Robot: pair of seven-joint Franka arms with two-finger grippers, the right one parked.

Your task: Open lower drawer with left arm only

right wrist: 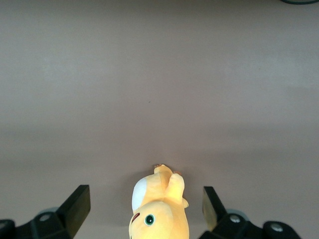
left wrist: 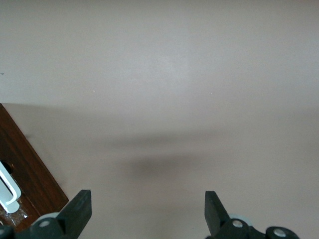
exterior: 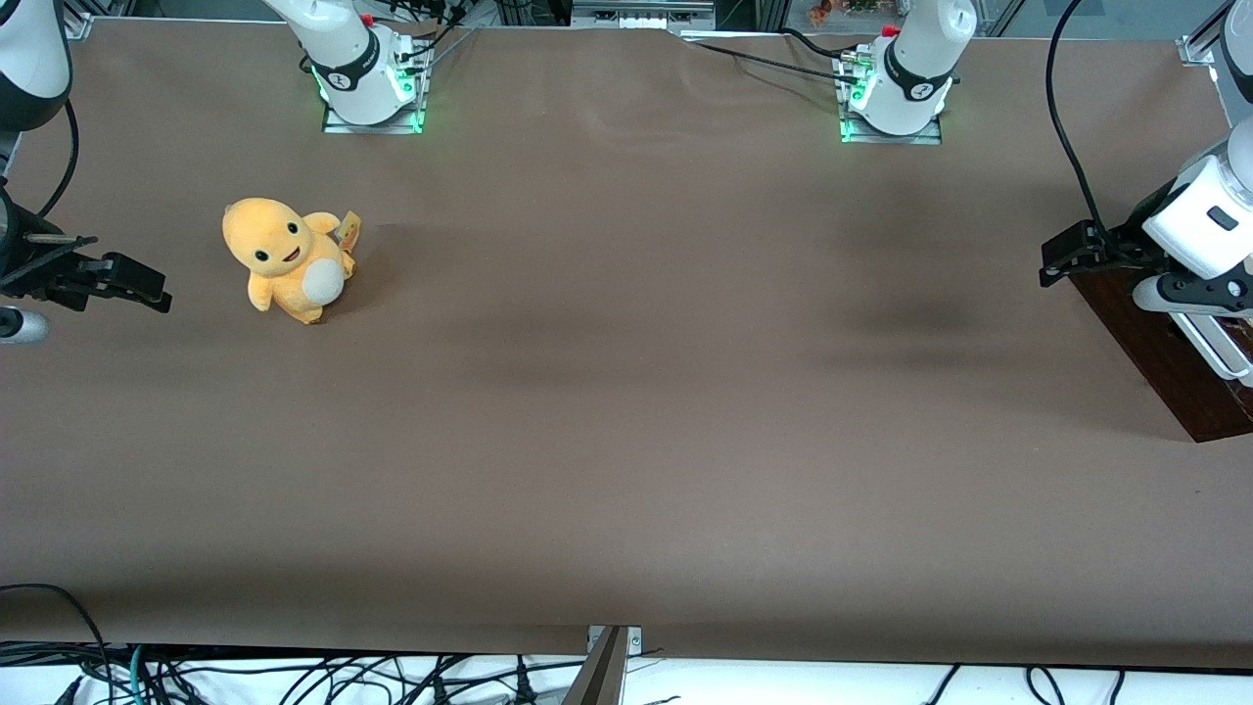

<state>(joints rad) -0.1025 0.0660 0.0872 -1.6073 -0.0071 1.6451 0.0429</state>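
One gripper, the left arm's, is held over bare bench just beside the lower drawer; its jaws are spread wide and nothing is gripped. The white handle is seen untouched.

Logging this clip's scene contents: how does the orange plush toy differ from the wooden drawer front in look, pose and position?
The plush toy is soft and yellow-orange; the drawer front is hard, glossy, dark reddish-brown with a white bar handle. The toy lies fully in view toward the parked arm's end; the drawer is cut off by the frame at the working arm's end, under the left arm's open tool. Both rest on the brown table.
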